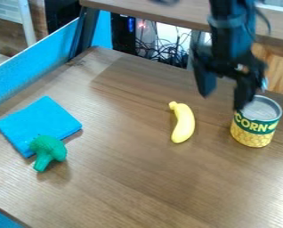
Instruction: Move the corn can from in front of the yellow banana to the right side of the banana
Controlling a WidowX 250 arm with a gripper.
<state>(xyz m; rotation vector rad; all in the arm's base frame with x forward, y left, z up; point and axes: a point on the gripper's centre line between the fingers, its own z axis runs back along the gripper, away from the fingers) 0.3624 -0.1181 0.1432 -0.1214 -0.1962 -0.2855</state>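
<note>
From where I stand, the black tool (pixel 224 99) hangs over the far part of the bench (pixel 126 187), its two fingers spread well apart with nothing pinched between them; the can (pixel 254 132) stands upright on the bench towards the right of the view, and one fingertip comes right up by its rim, though I can't tell whether they touch. The can looks stiff and keeps its round shape; I can't tell if it's full, but if it is, I'd expect it to be the heaviest thing here, and its smooth curved wall could slip in a loose grip; I'd take it across the middle, a finger on either side of the label, level and square, since a pinch high on the rim might tip it. Near it lies the yellow banana (pixel 183 124), probably light and easiest held across its waist; farther off, the green broccoli (pixel 47 149) rests against the near corner of a blue cloth (pixel 40 122), which looks soft and would likely crumple.
</note>
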